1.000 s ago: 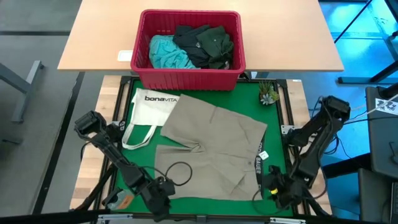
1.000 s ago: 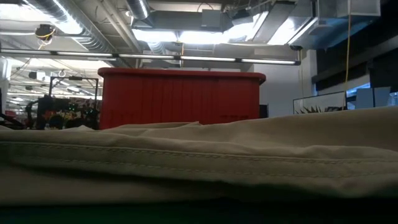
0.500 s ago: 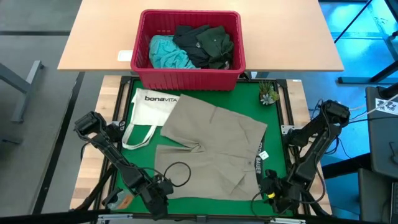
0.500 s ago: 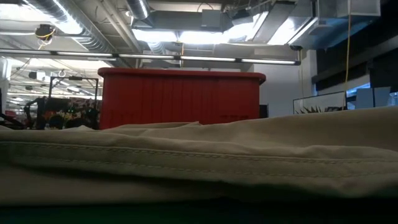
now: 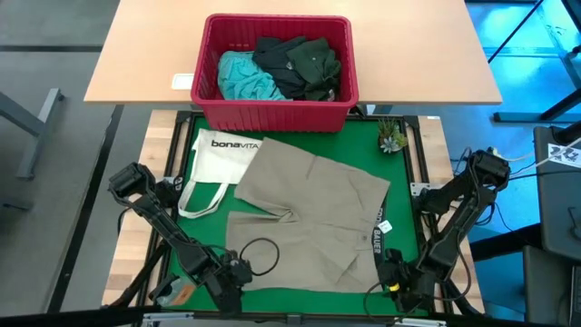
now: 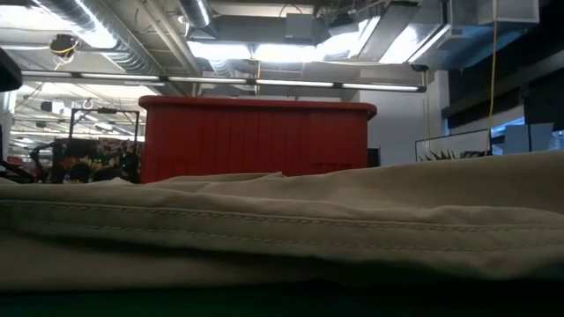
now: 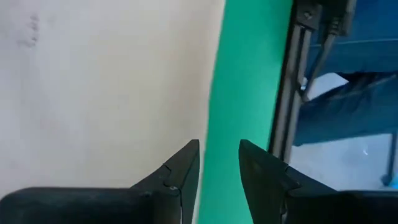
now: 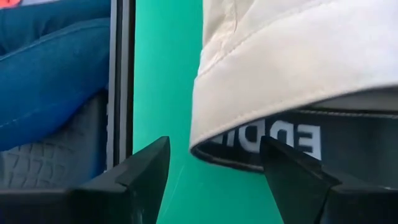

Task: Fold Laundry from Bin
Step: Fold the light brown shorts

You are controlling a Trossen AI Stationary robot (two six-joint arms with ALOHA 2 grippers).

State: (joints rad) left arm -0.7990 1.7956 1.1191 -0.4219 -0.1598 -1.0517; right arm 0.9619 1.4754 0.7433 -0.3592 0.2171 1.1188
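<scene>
Both grippers have crept slightly to the left over the last second, the right one more visibly, while the khaki-tan garment (image 5: 313,218) has not shifted.

At the left gripper (image 7: 219,163), the two dark fingers (image 7: 180,168) stand a narrow gap apart, gripping nothing; between their tips shows bare green mat (image 7: 249,74), with the pale edge of the khaki cloth just beside one finger. At the right gripper (image 8: 214,165), the fingers (image 8: 146,168) are spread wide, also empty, poised around the hem of the khaki garment where a dark band with white lettering (image 8: 283,140) runs along the underside. Whether either tip actually touches the cloth cannot be made out.

From above, the left gripper (image 5: 229,277) sits at the garment's near left corner, close to a loop of black cord (image 5: 259,252), and the right gripper (image 5: 399,280) sits at the near right corner beside the lettered band.

The khaki garment lies spread flat across the middle of the green mat, overlapping the edge of a white tote bag (image 5: 218,159). Behind it, on the wooden table (image 5: 145,64), stands the red bin (image 5: 272,109), holding a light turquoise garment (image 5: 243,76) on its left side and dark green and grey garments (image 5: 304,65) heaped on its right. A small green plant (image 5: 392,138) sits at the mat's far right corner. From table level, the khaki cloth (image 6: 282,229) fills the foreground with the bin (image 6: 256,141) rising behind it.
</scene>
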